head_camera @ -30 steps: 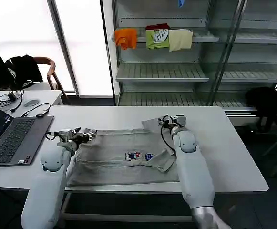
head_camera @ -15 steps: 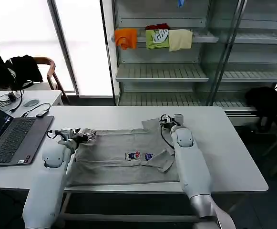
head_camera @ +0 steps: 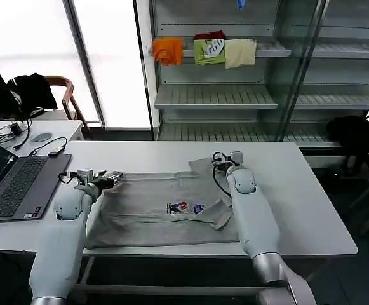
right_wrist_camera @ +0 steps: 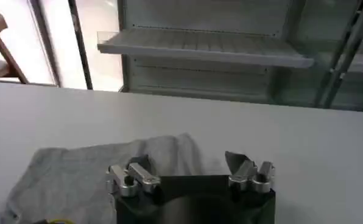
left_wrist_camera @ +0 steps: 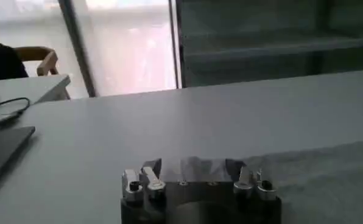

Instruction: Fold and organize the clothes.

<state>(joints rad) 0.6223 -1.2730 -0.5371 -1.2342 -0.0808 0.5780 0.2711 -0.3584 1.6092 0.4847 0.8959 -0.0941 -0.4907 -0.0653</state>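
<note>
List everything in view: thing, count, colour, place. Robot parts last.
Shirt: one, light grey, chest print, spread on the table.
Table: one, white, in front of the robot.
Laptop: one, grey, open, table's left end.
Shelf: one, grey metal, behind the table.
Folded pieces: four, orange, red, green, beige, on an upper shelf.
Chair: one, wooden, back left, black garment on it.
Left claw: at the shirt's far left edge.
Right claw: at the shirt's far right corner.
</note>
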